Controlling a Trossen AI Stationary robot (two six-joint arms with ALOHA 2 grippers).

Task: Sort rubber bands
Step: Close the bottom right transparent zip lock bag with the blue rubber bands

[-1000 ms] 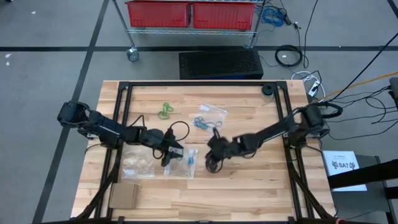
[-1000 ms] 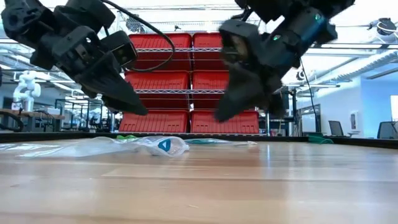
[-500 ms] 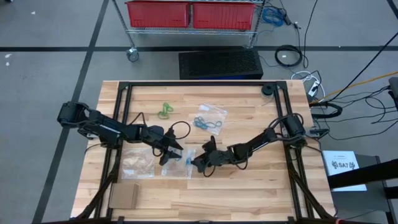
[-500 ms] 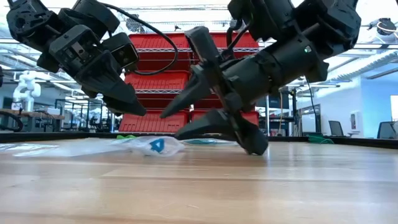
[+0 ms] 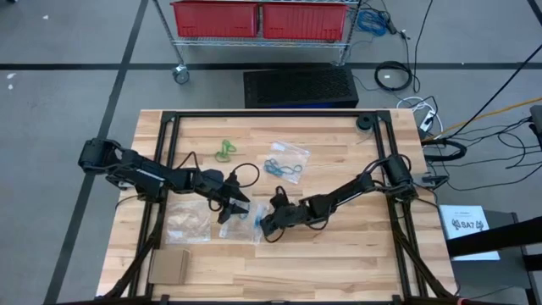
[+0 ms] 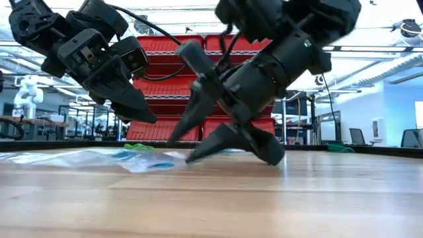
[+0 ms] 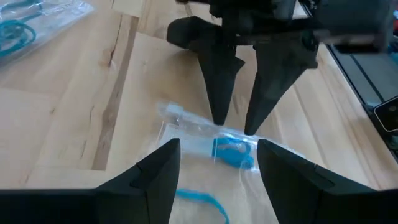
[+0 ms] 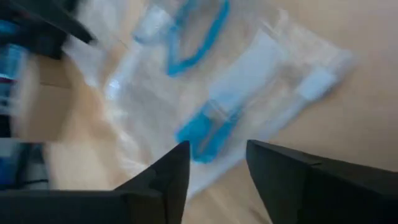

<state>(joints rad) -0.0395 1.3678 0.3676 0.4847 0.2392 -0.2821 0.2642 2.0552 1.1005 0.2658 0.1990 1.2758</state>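
A small clear bag [image 7: 186,127] holding bright blue rubber bands [image 7: 234,152] lies flat on the wooden table, between my two grippers. Another blue band [image 7: 199,198] lies inside it too. My right gripper [image 7: 234,126] slants down with its fingers open, and its tips stand at the bag's sealed edge. My left gripper [image 5: 237,212] hovers open just above the bag's other side. Green rubber bands [image 5: 224,151] lie loose farther back. Grey-teal bands sit in another clear bag [image 5: 285,161]. My right gripper comes down slanting from the table's right side. Its open fingertips [image 7: 217,118] meet the sealed edge [image 7: 186,119] of the blue bands' bag, which lies flat on the table. Whether the tips press on the plastic or stop just short, I cannot tell.
A third clear bag [image 5: 186,222] lies left of the blue one. A brown cardboard piece [image 5: 168,267] sits at the near left corner. A black frame [image 5: 271,116] rims the table. A red-bin cart [image 5: 262,19] stands beyond the far edge.
My right gripper has moved down and toward the table's left to the blue bands' bag, rolling its wrist and opening from shut. In the low view the bag's raised end has flattened.
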